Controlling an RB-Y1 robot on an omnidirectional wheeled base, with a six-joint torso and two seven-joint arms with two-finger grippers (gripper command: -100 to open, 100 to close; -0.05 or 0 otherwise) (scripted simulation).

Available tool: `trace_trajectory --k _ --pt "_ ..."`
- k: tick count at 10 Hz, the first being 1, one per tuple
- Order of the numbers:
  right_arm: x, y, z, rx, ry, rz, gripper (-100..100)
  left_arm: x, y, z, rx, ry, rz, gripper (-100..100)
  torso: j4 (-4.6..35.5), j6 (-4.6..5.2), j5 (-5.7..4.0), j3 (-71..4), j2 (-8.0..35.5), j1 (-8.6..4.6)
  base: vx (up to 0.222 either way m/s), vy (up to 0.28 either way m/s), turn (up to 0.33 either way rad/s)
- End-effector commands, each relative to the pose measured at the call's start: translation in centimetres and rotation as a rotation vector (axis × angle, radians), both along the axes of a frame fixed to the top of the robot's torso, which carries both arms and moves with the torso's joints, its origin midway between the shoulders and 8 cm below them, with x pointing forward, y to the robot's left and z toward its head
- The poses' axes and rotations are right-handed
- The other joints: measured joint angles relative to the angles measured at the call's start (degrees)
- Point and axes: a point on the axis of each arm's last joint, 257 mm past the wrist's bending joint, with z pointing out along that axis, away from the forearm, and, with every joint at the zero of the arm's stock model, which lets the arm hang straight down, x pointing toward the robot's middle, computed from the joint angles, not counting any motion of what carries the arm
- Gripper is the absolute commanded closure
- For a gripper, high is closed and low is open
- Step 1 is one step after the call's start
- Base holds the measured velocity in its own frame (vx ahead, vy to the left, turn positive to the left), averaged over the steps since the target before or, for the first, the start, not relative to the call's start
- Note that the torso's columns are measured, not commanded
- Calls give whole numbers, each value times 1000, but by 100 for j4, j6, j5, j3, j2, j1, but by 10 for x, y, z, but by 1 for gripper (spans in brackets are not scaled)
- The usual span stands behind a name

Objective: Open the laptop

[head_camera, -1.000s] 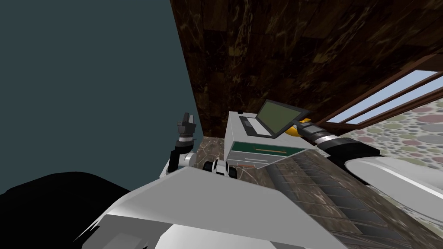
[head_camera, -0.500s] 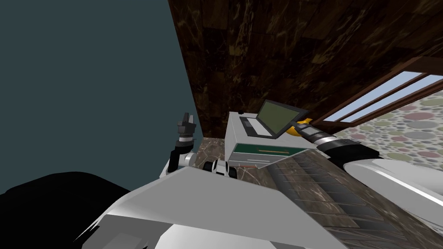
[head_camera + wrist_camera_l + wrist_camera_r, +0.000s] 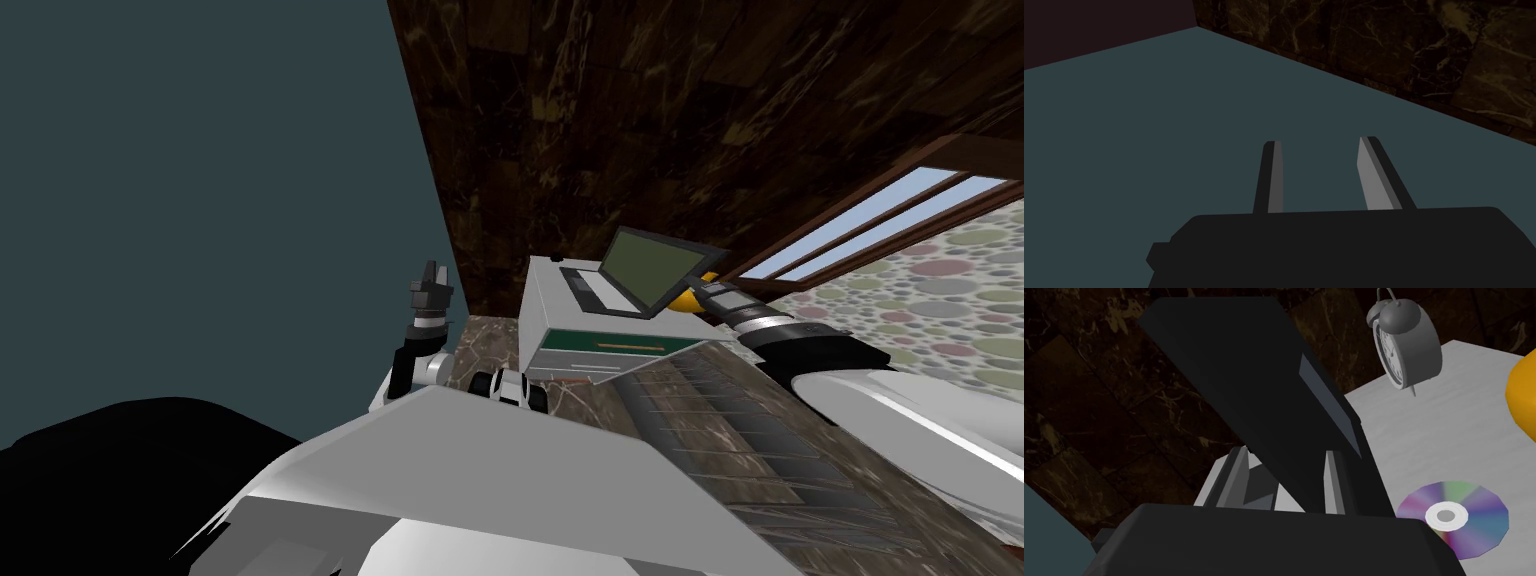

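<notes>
The laptop [image 3: 640, 272] sits on a white desk [image 3: 540, 300], its lid raised at a slant with the greenish screen facing me and the keyboard [image 3: 590, 285] showing. In the right wrist view the lid's dark back [image 3: 1259, 388] lies across my right gripper [image 3: 1284, 452]. Its fingers [image 3: 1236, 478] stand apart under the lid's edge, open, not pinching it. My right forearm [image 3: 750, 318] reaches in behind the lid. My left gripper [image 3: 432, 272] is raised to the left of the desk, open [image 3: 1321, 142] and holding nothing.
Behind the laptop the desk [image 3: 1424, 433] carries a grey alarm clock [image 3: 1406, 350], a shiny disc [image 3: 1454, 518] and an orange object [image 3: 1524, 398]. The desk front has a green drawer panel [image 3: 610, 345]. A dark marbled wall [image 3: 650, 120] rises behind it, and a teal wall [image 3: 200, 200] stands to the left.
The laptop lid has tipped a little further up, and my right hand has moved slightly along behind it. The left arm has not moved.
</notes>
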Motion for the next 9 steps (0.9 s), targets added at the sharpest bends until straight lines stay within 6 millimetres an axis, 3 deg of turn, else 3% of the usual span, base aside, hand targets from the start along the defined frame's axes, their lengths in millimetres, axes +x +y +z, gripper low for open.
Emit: trace_trajectory --k 1,6,7,9 --pt "-3 -40 30 202 -91 -57 100 0 0 0 0 0 0 0 0 -2 13 -8 -13 31 -17 -30 -25" --pt "-2 -42 36 388 -102 -39 100 0 0 0 0 0 0 0 -14 -13 35 -26 -38 72 4 4 4" --pt "-8 -71 47 517 -182 -70 100 0 0 0 0 0 0 0 -11 -6 28 -20 -29 55 -80 -70 -10" --pt "-14 -107 33 648 -176 -124 100 0 0 0 0 0 0 0 4 11 6 13 19 8 -101 -69 -21"
